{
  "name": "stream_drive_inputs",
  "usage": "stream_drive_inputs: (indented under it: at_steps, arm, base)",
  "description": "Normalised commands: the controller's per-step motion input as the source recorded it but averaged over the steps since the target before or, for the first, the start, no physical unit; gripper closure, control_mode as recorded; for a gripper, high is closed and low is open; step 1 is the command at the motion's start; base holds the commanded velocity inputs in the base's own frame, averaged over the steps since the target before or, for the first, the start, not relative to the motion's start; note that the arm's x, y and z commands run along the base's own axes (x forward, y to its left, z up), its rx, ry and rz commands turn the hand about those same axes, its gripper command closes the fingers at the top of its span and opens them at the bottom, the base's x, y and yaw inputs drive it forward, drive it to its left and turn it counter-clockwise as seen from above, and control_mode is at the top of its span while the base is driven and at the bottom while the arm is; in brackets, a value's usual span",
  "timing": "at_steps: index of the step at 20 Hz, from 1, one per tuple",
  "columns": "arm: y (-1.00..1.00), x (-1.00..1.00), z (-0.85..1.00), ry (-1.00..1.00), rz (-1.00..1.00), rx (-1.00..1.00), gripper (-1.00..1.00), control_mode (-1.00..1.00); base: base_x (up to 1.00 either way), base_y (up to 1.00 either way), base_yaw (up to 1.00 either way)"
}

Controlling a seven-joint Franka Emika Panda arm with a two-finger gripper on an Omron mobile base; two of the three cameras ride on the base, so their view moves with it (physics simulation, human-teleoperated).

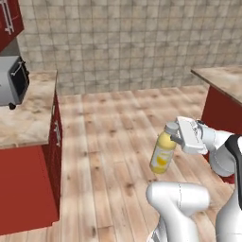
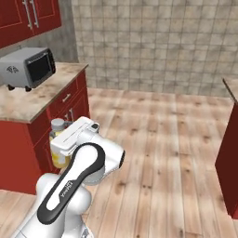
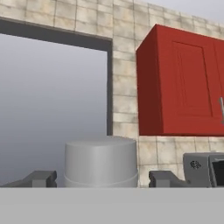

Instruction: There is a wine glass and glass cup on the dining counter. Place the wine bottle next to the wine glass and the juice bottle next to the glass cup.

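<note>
The juice bottle, stubby with pale yellow liquid and a grey screw cap, hangs in the air above the wooden floor, slightly tilted. My gripper is shut on it just below the cap, holding it from the side. In the right base view the juice bottle peeks out to the left of my white hand. In the hand view its cap sits between my two fingertips. The wine bottle, wine glass and glass cup are out of view. I cannot tell which counter is the dining counter.
A beige-topped red counter stands at the left with a grey toaster oven on it. The corner of another beige-topped red counter is at the right. Wooden floor lies between them, with a tiled wall behind. Red wall cabinets hang above.
</note>
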Motion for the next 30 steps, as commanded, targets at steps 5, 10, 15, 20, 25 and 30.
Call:
stream_drive_inputs:
  at_steps: [5,10,15,20,25,30]
  arm:
    - [0.0,0.0,0.0,0.0,0.0,0.0,1.0,1.0]
    - [0.0,0.0,0.0,0.0,0.0,0.0,1.0,1.0]
    - [0.0,0.0,0.0,0.0,0.0,0.0,1.0,1.0]
    - [0.0,0.0,0.0,0.0,0.0,0.0,1.0,1.0]
    - [0.0,0.0,0.0,0.0,0.0,0.0,1.0,1.0]
    - [0.0,0.0,0.0,0.0,0.0,0.0,1.0,1.0]
  base:
    - [0.94,0.0,0.0]
    - [0.94,0.0,0.0]
    - [0.92,0.0,0.0]
    - [0.91,-0.01,0.0]
    - [0.9,-0.03,0.0]
    - [0.85,-0.02,-0.02]
